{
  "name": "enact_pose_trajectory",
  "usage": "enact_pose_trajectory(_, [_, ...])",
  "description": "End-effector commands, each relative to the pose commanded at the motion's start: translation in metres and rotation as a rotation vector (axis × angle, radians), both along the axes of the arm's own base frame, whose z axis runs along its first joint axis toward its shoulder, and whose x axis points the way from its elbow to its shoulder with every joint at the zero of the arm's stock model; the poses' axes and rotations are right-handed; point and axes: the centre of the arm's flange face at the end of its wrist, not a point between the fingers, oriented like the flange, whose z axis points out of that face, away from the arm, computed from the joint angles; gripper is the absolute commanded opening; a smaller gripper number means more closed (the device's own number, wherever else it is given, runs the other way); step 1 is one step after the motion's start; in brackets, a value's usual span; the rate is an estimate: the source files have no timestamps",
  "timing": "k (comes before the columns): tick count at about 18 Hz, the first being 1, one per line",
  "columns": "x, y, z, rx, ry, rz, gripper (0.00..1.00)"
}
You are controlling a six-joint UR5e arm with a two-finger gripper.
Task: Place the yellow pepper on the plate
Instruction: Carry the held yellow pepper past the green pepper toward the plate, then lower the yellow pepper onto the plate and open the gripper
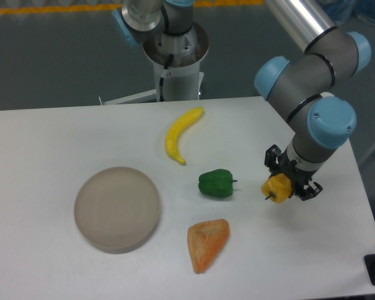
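The yellow pepper (276, 187) is small and lobed, with a short dark stem pointing left and down. It sits between the black fingers of my gripper (290, 180) at the right side of the table, and seems lifted slightly off the surface. The gripper is shut on it. The plate (117, 208) is round, shallow and grey-beige, and lies at the left front of the table, far to the left of the gripper. Nothing lies on the plate.
A green pepper (216, 184) lies just left of the gripper. A yellow banana (180, 133) lies behind it. An orange wedge of food (207, 244) lies in front. The table's right edge (362, 187) is close to the gripper.
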Motion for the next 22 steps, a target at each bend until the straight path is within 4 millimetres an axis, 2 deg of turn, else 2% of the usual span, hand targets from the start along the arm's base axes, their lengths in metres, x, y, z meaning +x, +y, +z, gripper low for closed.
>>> enact_pose_trajectory(6, [0.002, 0.001, 0.002, 0.001, 0.003, 0.023, 0.00])
enact_pose_trajectory(8, [0.013, 0.005, 0.008, 0.006, 0.007, 0.073, 0.00])
enact_pose_trajectory(9, [0.040, 0.018, 0.015, 0.012, 0.011, 0.071, 0.00])
enact_pose_trajectory(11, [0.102, 0.030, 0.016, 0.006, -0.008, 0.050, 0.00])
enact_pose_trajectory(12, [0.137, 0.037, 0.031, 0.027, -0.010, 0.087, 0.00])
enact_pose_trajectory(13, [0.166, 0.043, 0.036, 0.031, -0.021, 0.093, 0.00])
enact_pose_trajectory(17, [0.252, 0.065, 0.032, 0.049, -0.105, 0.095, 0.00])
enact_pose_trajectory(22, [0.328, 0.081, -0.015, -0.035, -0.150, 0.079, 0.00])
